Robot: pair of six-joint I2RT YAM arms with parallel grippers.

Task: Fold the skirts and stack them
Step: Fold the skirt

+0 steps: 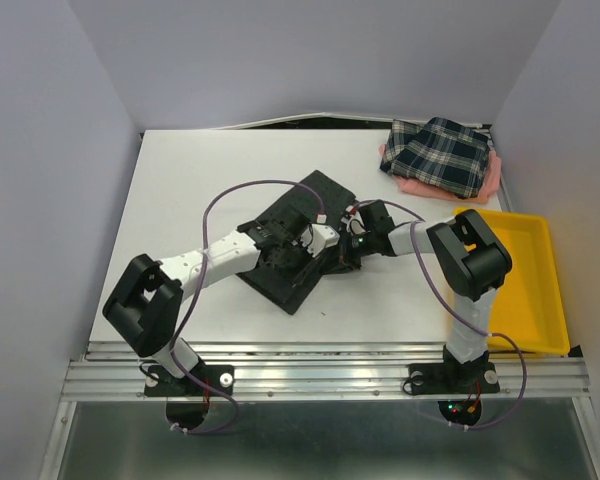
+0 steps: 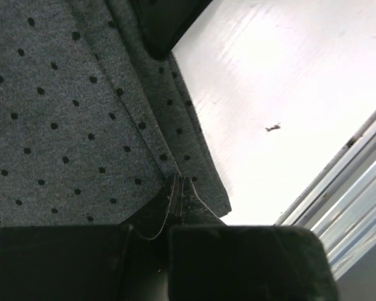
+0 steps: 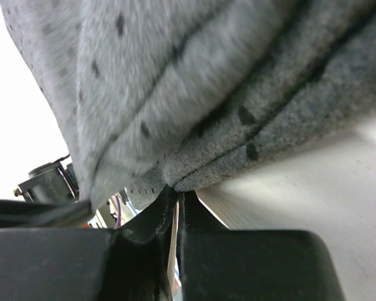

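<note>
The charcoal dotted skirt [image 1: 292, 262] lies in the middle of the table, partly under both arms. My left gripper [image 1: 320, 238] is shut, its tips [image 2: 177, 183] pinching the skirt [image 2: 69, 106] at a seam near its hem. My right gripper [image 1: 352, 240] is shut on the skirt's edge [image 3: 194, 179] and holds that edge down at the table top, the cloth [image 3: 194, 75] bunched above the fingers. The plaid skirt [image 1: 438, 155] lies folded at the back right on top of the pink skirt [image 1: 488, 186].
A yellow tray [image 1: 540, 290] stands at the right edge of the table, next to the right arm. The metal rail [image 2: 357, 182] runs along the table's front edge. White walls close in the table on three sides.
</note>
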